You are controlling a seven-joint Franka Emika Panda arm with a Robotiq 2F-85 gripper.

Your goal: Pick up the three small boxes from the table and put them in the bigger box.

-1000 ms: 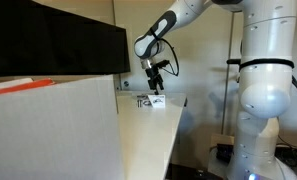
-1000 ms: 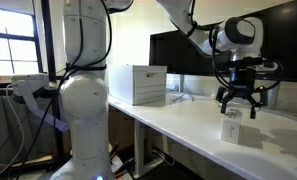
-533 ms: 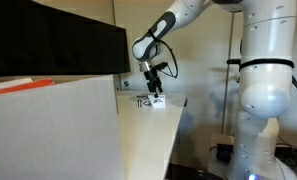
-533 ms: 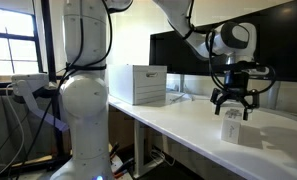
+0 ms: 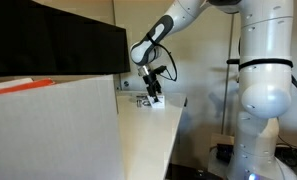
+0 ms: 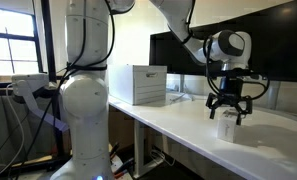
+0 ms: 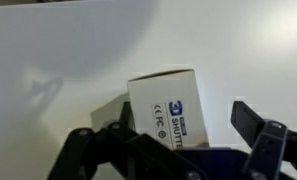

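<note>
The black two-fingered gripper [image 6: 228, 113], jaws wide and empty, had drifted left and lower at the frame's right. It now hung just above the small white blue-printed carton [image 6: 228, 129] standing on the long cream-white table [image 6: 178, 125]. A grasp looked close.

At the right of the frame we see the fingers [image 6: 216, 107] spread wide, hanging just over a small white box [image 6: 226, 130] that stands upright on the long white surface [image 6: 178, 122]. Farther back, near the middle, a larger pale box [image 6: 138, 85] sits on the same surface, well apart from the small one. A black panel [image 6: 183, 50] stands behind them, and the robot's white body [image 6: 83, 105] fills the left-centre.
</note>
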